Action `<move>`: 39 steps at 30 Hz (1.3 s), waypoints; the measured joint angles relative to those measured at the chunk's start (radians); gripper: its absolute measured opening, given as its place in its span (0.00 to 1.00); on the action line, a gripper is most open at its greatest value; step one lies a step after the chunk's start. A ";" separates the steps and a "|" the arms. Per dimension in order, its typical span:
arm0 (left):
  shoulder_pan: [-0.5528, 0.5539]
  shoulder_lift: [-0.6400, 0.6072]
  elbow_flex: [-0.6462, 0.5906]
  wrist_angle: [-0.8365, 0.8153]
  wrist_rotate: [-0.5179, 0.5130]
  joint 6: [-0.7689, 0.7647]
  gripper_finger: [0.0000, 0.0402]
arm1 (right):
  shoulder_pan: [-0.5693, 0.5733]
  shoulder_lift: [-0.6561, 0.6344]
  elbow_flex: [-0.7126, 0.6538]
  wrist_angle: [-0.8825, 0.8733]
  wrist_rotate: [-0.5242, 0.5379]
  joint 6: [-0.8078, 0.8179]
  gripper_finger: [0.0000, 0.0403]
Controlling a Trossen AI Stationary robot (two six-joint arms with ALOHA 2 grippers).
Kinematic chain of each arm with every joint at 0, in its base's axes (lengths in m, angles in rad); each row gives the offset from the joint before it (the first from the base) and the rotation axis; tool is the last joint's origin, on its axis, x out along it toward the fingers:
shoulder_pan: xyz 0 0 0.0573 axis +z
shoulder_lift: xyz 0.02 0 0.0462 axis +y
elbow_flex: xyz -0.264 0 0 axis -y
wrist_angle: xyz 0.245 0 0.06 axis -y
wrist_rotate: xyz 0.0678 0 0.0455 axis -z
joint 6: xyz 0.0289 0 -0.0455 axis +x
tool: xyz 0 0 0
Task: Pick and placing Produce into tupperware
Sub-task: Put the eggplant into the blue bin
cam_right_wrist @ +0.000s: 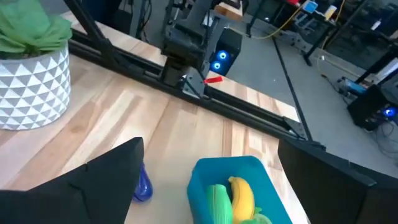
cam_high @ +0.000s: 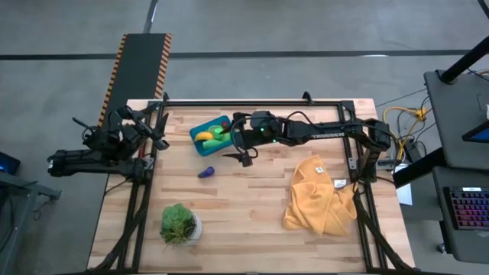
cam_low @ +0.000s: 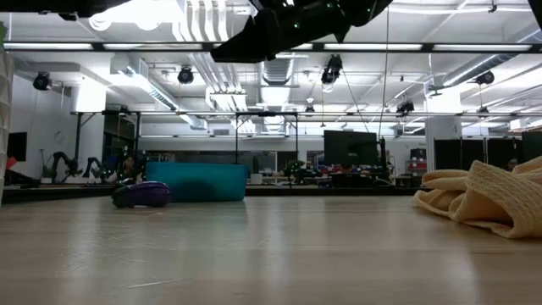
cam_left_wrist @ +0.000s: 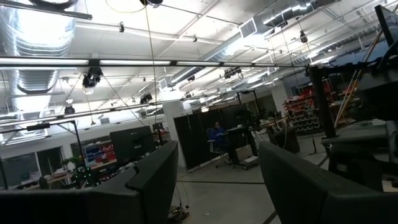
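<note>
- The right pincer hovered just beside the small teal-blue rectangular plastic tub, its fingers spread.
- The tub held a yellow toy banana and green pieces.
- A purple toy eggplant lay on the wooden bench, near the tub.
- The left pincer rested at the bench's left edge.
</note>
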 joint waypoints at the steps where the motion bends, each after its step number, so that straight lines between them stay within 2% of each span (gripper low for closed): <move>1: 0.000 0.000 0.000 0.000 0.000 0.000 0.52 | 0.001 0.000 0.001 0.000 -0.005 0.003 0.90; 5: 0.000 0.001 0.000 0.000 0.000 0.001 0.52 | 0.019 0.035 0.011 0.029 -0.078 0.046 0.90; 9: 0.000 0.001 0.000 -0.002 0.000 0.002 0.52 | 0.044 0.129 0.062 0.000 -0.074 0.035 0.90; 31: 0.000 -0.002 -0.001 -0.002 0.000 0.002 0.52 | 0.055 0.629 0.636 -0.466 -0.073 0.025 0.90; 39: 0.000 -0.001 -0.001 -0.003 0.000 0.002 0.52 | 0.055 0.701 0.687 -0.464 -0.072 0.028 0.90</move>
